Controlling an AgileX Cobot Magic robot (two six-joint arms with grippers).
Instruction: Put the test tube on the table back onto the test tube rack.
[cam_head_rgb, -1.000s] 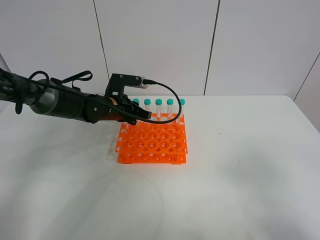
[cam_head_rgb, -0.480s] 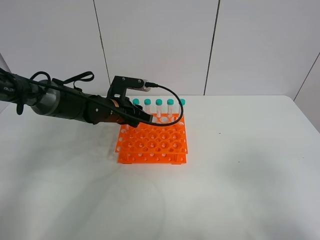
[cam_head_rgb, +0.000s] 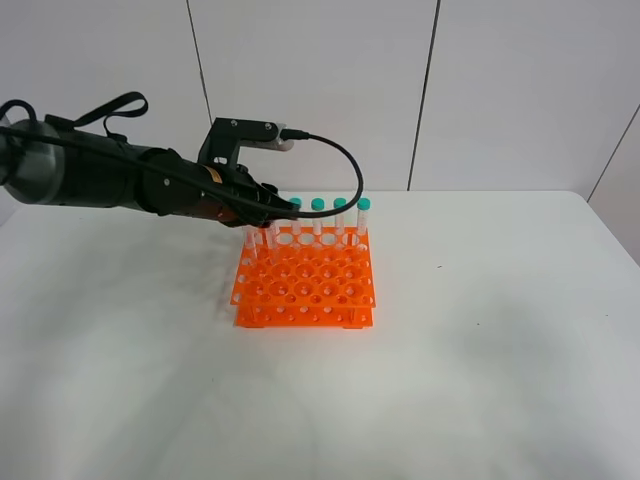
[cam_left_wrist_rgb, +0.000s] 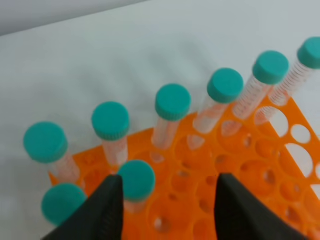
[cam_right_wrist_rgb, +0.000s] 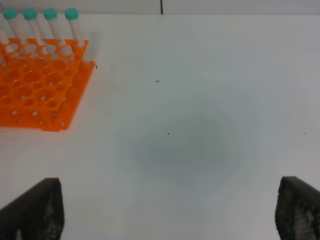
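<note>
Over the test tube rack (cam_left_wrist_rgb: 210, 190), our left gripper (cam_left_wrist_rgb: 167, 200) stands part open around nothing; the test tube (cam_left_wrist_rgb: 134, 186) sits racked beside 1 finger. We should lift straight up, brushing no caps. Right gripper (cam_right_wrist_rgb: 165, 210) gapes wide.

L arm (cam_head_rgb: 120, 180) hides rack's (cam_head_rgb: 305, 285) far-left tubes; R hand's tips cropped.

The left gripper (cam_left_wrist_rgb: 167, 200) has lifted off the test tube rack (cam_head_rgb: 305, 285), jaws parted, leaving the test tube (cam_left_wrist_rgb: 136, 186) standing there.

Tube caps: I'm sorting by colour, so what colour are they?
Teal-green caps, clearest in the left wrist view.
</note>
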